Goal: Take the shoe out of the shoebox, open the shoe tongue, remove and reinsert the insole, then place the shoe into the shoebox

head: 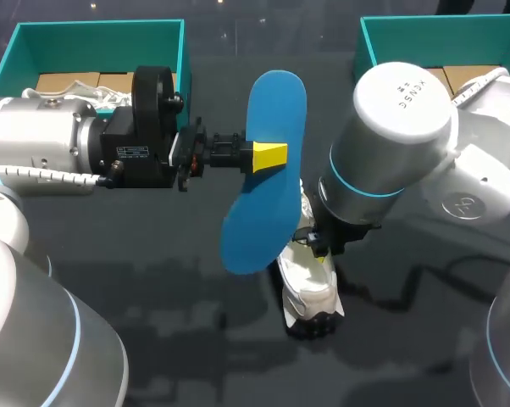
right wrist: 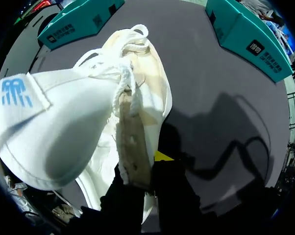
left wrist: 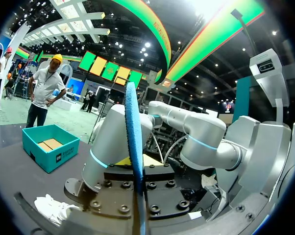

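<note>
You have four kinds of printed mark, none clear enough to read with certainty: a blue logo on the tab of the shoe (right wrist: pixel 54 142) tongue (right wrist: pixel 17 93); black labels with white print on the wall of one shoebox (right wrist: pixel 245 34) and of the other shoebox (right wrist: pixel 74 24); dark lettering on the right arm (head: pixel 405 97) joint cap; a small white-print plate on the left arm (head: pixel 130 153) wrist block.

Overhead lights throw soft shadows and faint glare on the dark table (head: pixel 111 263).

Dark grey table (right wrist: pixel 226 88), smooth with faint sheen; soft dark shadows (right wrist: pixel 211 142) lying just beside the right pincer (right wrist: pixel 148 169).
</note>
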`<state>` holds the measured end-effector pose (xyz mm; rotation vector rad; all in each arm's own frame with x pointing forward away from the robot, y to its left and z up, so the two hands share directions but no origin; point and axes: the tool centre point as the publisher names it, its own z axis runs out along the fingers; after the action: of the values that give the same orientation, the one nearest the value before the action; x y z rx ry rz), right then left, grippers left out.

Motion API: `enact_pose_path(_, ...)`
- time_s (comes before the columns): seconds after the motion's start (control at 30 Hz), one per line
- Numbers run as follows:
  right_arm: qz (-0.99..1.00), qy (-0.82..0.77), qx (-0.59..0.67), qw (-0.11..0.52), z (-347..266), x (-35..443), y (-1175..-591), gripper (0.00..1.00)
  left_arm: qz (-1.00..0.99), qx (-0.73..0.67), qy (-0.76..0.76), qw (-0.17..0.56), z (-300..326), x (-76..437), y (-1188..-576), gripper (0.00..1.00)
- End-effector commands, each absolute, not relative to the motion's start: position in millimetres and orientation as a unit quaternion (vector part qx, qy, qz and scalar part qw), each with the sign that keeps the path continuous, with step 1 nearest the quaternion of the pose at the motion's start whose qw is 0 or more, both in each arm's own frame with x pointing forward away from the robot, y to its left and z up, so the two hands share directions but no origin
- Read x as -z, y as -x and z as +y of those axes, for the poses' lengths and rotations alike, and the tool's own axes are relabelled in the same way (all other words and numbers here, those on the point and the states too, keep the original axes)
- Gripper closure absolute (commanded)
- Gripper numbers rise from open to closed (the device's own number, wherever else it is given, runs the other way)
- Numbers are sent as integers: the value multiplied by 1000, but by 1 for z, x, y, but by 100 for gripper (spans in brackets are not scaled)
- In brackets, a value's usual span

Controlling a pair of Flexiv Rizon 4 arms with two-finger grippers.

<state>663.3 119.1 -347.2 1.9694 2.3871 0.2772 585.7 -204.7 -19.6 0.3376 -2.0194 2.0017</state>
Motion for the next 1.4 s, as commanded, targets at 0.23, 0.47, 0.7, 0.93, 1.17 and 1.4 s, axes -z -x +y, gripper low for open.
enact_pose_path(0.23, 747, -658, -94, -1, 119, 376, -674, 100, -697, -693, -117, 138, -205, 21, -584, 100)
enact_pose_path(0.47, 741, -666, -92, -16, 115, 386, -676, 100, -697, -693, -117, 138, -205, 21, -584, 100)
enact_pose_path(0.7, 732, -673, -101, -29, 111, 383, -674, 0, -697, -693, -117, 138, -205, 21, -584, 100)
enact_pose_path(0.93, 732, -662, -148, -70, 91, 332, -663, 0, -697, -693, -117, 138, -205, 21, -584, 100)
enact_pose_path(1.17, 756, -621, -180, -104, 83, 310, -661, 0, -697, -693, -117, 138, -205, 21, -584, 100)
enact_pose_path(1.4, 756, -621, -180, -104, 83, 310, -661, 0, -697, -693, -117, 138, -205, 21, -584, 100)
